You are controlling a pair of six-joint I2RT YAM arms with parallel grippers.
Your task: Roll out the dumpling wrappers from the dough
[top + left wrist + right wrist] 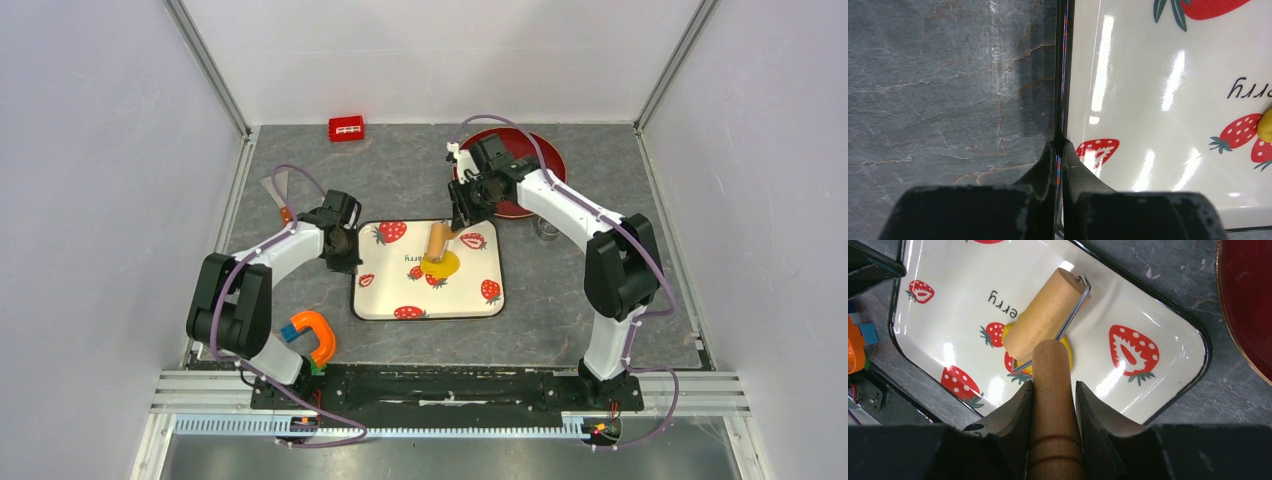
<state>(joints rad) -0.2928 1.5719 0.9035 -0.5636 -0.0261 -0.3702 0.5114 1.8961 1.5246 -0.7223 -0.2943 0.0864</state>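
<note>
The right gripper [1054, 388] had its jaws closed narrowly on the turned handle of the wooden roller [1044, 320]. The roller's barrel, carried in a wire yoke, lay tilted across the dough [1067, 354]. The left gripper [1059, 152] had its jaws pinched shut on the left rim of the strawberry-print tray [1148, 75], apparently to steady it. The dough, a flattened bright-yellow patch, lay near the tray's middle, overlapping two strawberry prints and partly hidden under barrel and handle. By its look it was soft, light and easily thinned, and likely to cling to the wood or tear at a thin margin. It would be better lifted at its edge than pinched, while the rigid roller was best taken by its handle. The glossy tray looked slippery. Its raised rim bounded the roller's stroke on every side, with more bare tray on the near side than the far. Beyond the rim lay the grey counter [948, 75], with the red plate [1248, 300] near the tray's far-right corner, not touching it.
</note>
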